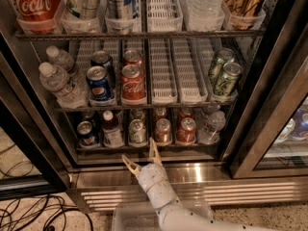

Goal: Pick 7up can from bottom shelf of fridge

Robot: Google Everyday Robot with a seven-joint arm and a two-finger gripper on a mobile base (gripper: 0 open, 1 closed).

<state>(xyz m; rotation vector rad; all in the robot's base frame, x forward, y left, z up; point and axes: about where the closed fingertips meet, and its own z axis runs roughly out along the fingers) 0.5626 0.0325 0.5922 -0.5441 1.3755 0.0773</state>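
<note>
The 7up can point(137, 131), pale green and white with a silver top, stands at the front of the bottom shelf point(103, 149) of the fridge point(269, 105), third from the left. My gripper point(139, 151) is open and empty. It is just below and in front of the can, at the shelf's steel lip. Its right fingertip point(152, 144) reaches up between the 7up can and a brown can point(162, 130). Its left fingertip point(126, 159) lies lower over the steel base point(216, 172).
On the bottom shelf also stand a Pepsi can point(85, 133), a small bottle point(111, 128), a red can point(186, 130) and a water bottle point(211, 125). The shelf above holds Pepsi and cola cans point(132, 83), water bottles and green cans point(225, 78). Cables point(33, 213) lie on the floor at left.
</note>
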